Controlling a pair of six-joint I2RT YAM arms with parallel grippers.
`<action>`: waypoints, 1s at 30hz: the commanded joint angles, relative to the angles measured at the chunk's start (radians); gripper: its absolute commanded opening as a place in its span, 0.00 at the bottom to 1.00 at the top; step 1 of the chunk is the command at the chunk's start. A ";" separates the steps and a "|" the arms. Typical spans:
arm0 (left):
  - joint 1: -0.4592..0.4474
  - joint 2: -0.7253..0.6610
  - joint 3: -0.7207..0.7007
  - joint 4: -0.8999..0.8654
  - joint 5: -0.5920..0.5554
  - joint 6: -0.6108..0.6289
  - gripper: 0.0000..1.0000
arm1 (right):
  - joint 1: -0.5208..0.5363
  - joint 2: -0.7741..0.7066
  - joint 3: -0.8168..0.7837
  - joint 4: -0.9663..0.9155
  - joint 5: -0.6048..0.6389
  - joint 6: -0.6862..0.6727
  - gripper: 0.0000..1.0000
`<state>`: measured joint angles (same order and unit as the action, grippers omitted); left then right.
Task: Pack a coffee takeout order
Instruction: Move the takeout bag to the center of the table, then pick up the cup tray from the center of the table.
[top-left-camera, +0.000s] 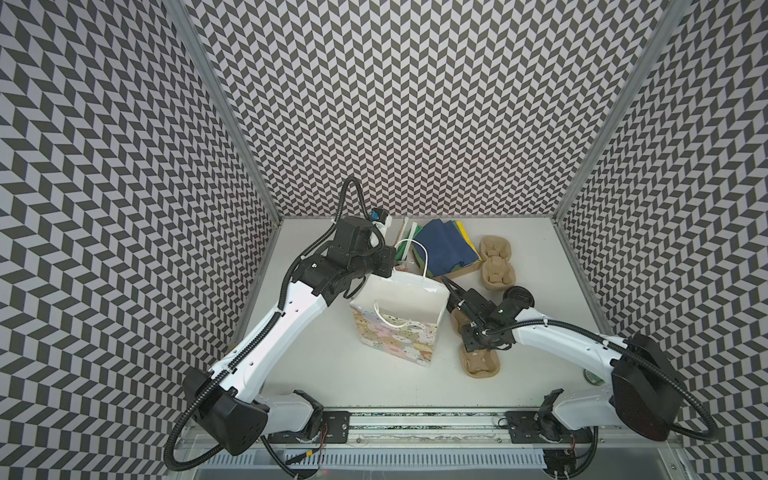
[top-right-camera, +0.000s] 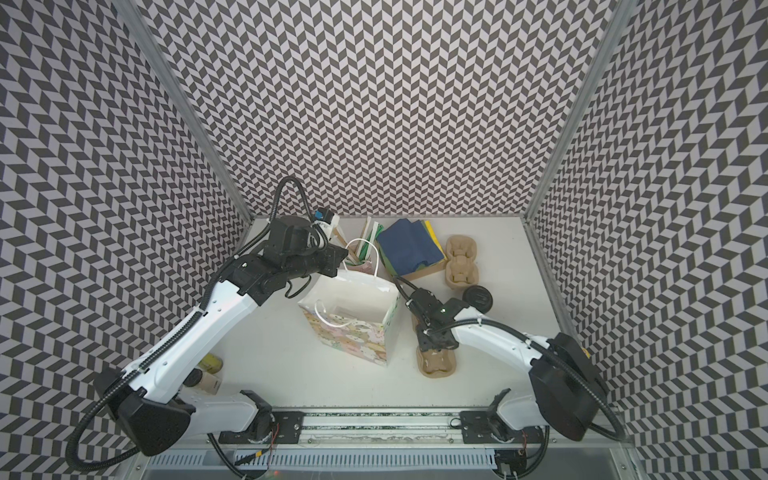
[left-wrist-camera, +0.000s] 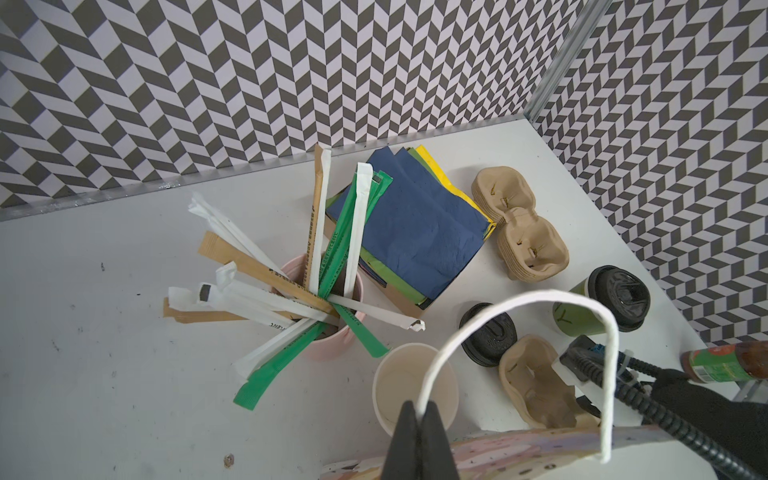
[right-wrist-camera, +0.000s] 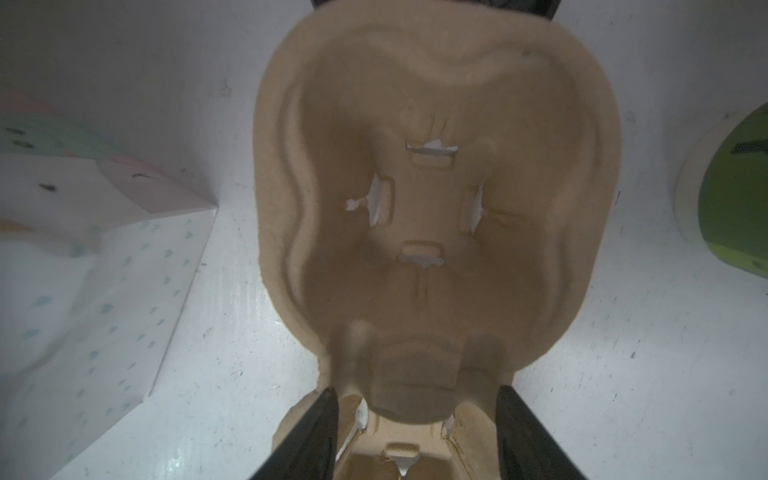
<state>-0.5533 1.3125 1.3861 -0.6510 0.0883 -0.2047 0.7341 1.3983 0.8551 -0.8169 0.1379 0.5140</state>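
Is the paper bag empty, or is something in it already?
Seemingly empty: the paper bag stands open, and both top views show only white inside.

2 overhead views — 2 wrist close-ups

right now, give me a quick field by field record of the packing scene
bag: upright, open, no order items seen inside
left hand: shut on bag's white handle
carrier: lying flat beside bag
right hand: open, jaws either side of carrier's middle, not clearly clamped
lidded green cup: upright, outside bag
blue napkin: top of stack at back
spare carriers: stacked beside napkins
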 joint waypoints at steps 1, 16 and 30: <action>-0.010 -0.039 -0.008 0.022 -0.022 0.019 0.07 | -0.019 0.008 -0.005 0.008 0.009 -0.005 0.56; -0.017 -0.120 -0.018 0.061 -0.025 0.011 0.37 | -0.045 0.043 -0.010 0.026 -0.040 -0.029 0.51; -0.018 -0.261 -0.049 0.119 -0.067 -0.026 0.48 | -0.010 -0.050 -0.001 0.018 0.021 0.008 0.54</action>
<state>-0.5632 1.0721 1.3441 -0.5682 0.0341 -0.2237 0.7170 1.3838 0.8555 -0.7929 0.1345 0.5007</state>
